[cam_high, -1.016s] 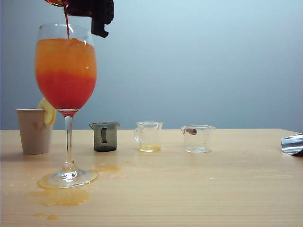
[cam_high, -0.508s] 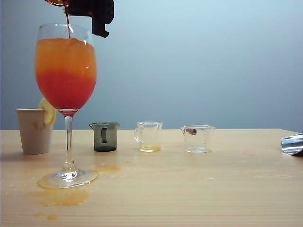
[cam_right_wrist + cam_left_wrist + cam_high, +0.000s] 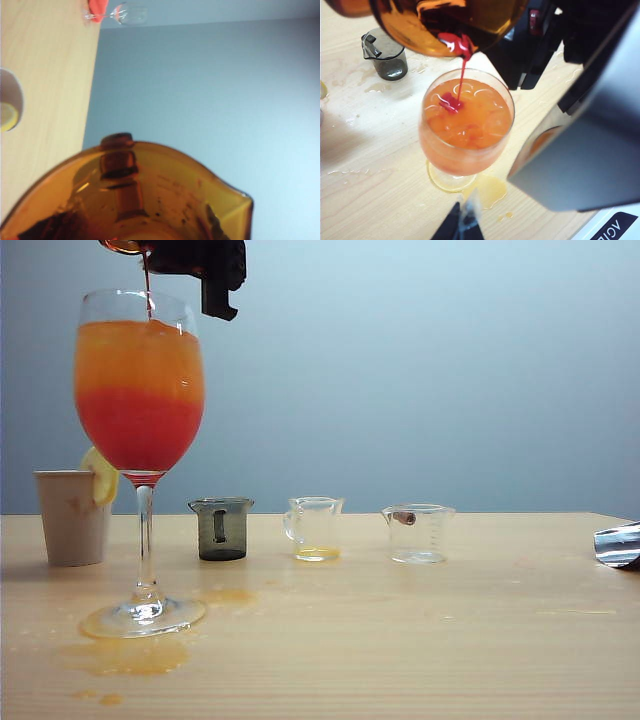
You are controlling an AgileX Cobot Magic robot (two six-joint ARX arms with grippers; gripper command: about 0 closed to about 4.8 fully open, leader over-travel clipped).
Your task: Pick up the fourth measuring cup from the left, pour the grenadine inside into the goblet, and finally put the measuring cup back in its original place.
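The amber measuring cup [image 3: 124, 245] hangs tipped over the goblet [image 3: 140, 390] at the top left of the exterior view. My right gripper [image 3: 205, 268] is shut on it. A thin stream of red grenadine [image 3: 461, 75] runs from the cup's lip [image 3: 455, 42] into the goblet [image 3: 467, 120]. The goblet holds an orange drink with a red layer at the bottom of the bowl. The amber cup [image 3: 165, 195] fills the lower part of the right wrist view, and dark finger shapes show through its glass. My left gripper [image 3: 462, 225] hovers shut above the table near the goblet, holding nothing.
Behind the goblet stands a beige paper cup [image 3: 72, 517] with a lemon slice. A dark grey cup [image 3: 221, 530] and two clear cups [image 3: 315, 530] [image 3: 418, 533] stand in a row. Orange puddles [image 3: 130, 655] lie around the goblet's foot. A shiny metal object [image 3: 618, 545] shows at the right edge.
The red stream keeps running into the goblet. The cup and the right gripper have barely shifted, and nothing on the table has moved.
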